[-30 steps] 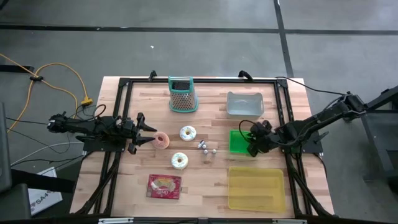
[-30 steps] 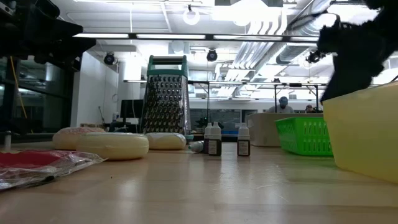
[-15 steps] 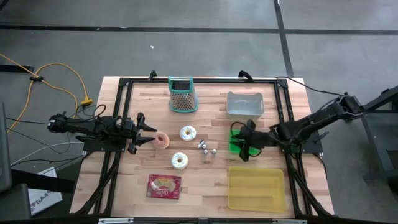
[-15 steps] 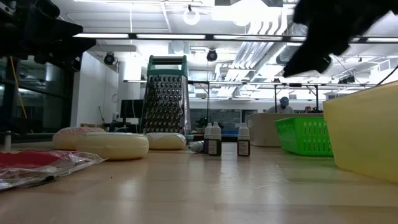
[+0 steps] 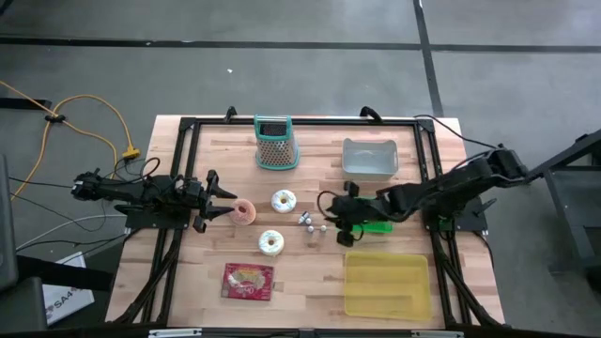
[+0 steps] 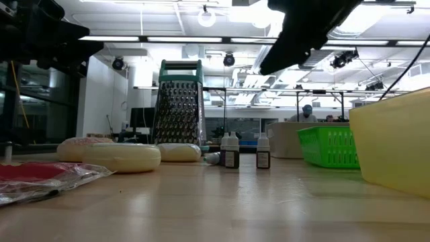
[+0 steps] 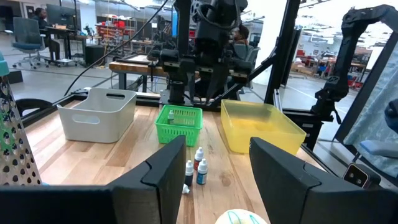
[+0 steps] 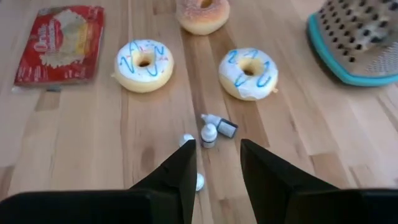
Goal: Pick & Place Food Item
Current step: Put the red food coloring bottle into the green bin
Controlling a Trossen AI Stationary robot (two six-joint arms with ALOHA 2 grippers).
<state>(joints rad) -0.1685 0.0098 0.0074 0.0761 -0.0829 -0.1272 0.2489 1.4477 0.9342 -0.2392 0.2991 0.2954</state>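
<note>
Two white donuts with blue icing lie flat on the table [image 5: 284, 200] [image 5: 271, 242], also seen in the right wrist view [image 8: 249, 73] [image 8: 144, 65]. A pink donut [image 5: 246, 211] lies to their left. My right gripper [image 8: 217, 158] hangs open above several small dropper bottles [image 8: 209, 134], right of the donuts, with nothing between its fingers; the high view shows it at mid-table [image 5: 331, 214]. My left gripper [image 5: 221, 208] waits open and level at the table's left, just left of the pink donut.
A red snack packet [image 5: 248, 281] lies near the front edge. A metal grater [image 5: 275, 143] and a grey bin [image 5: 369, 157] stand at the back. The green basket [image 5: 374, 223] lies under my right arm, the yellow bin [image 5: 386, 284] at the front right.
My right gripper has travelled from over the green basket toward the table's left, rising a little and rolling about its own line, and now hangs over the small bottles. Nothing on the table has moved.
</note>
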